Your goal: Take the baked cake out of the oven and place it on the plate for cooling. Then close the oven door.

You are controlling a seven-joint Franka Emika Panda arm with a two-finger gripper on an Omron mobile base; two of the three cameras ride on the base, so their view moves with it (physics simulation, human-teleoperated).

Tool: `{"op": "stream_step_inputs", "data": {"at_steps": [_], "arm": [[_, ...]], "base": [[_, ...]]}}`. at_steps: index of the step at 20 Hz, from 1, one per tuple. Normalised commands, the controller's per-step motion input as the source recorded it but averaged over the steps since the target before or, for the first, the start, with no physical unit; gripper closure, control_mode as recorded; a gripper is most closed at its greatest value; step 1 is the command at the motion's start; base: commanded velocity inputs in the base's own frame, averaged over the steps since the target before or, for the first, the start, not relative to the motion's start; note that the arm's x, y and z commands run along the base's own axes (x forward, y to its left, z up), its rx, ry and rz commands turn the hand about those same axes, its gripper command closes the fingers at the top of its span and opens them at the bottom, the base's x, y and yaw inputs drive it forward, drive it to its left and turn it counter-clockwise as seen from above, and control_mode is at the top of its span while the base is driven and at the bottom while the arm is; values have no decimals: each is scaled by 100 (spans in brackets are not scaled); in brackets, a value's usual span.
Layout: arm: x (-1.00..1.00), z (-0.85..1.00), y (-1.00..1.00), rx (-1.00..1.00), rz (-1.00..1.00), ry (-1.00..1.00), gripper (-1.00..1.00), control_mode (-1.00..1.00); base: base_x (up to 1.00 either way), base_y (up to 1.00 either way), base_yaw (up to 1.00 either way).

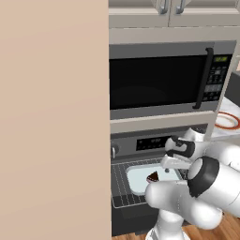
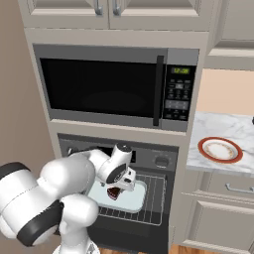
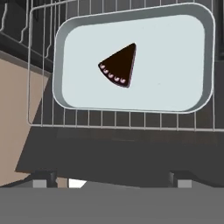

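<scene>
The oven (image 1: 140,143) (image 2: 155,158) stands open, its wire rack (image 3: 109,118) pulled out. On the rack lies a pale tray (image 3: 175,57) holding the baked cake (image 3: 118,65) (image 1: 153,177) (image 2: 113,194), a small dark-brown wedge with whitish bits. My gripper (image 3: 113,180) (image 1: 173,163) (image 2: 120,185) hovers well above the tray, short of the cake, pointing down, open, with nothing between its fingers. The oven door (image 3: 109,148) (image 2: 134,230) hangs open below the rack. The plate (image 2: 220,149) (image 1: 228,120), white with a red-orange rim, sits on the counter to the right.
A black-windowed microwave (image 2: 109,87) (image 1: 159,82) sits directly over the oven. A tall beige panel (image 1: 51,117) walls off the left side. The marble counter (image 2: 213,126) has drawers (image 2: 228,188) beneath it.
</scene>
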Motion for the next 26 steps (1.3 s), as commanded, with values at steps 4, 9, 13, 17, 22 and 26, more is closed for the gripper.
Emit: {"op": "stream_step_inputs", "data": {"at_steps": [4,9,13,17,22,26], "arm": [[8,-38,0,0,0,-7,-100,-100],[0,-47,1,0,0,-11,-100,-100],[5,-19,5,0,0,-7,-100,-100],[3,-16,17,0,0,-3,-100,-100],[9,-18,15,0,0,-2,-100,-100],[6,-15,18,0,0,0,-100,-100]], "base": [[0,0,0],[0,0,0],[0,0,0],[0,0,0],[0,0,0],[0,0,0]]}}
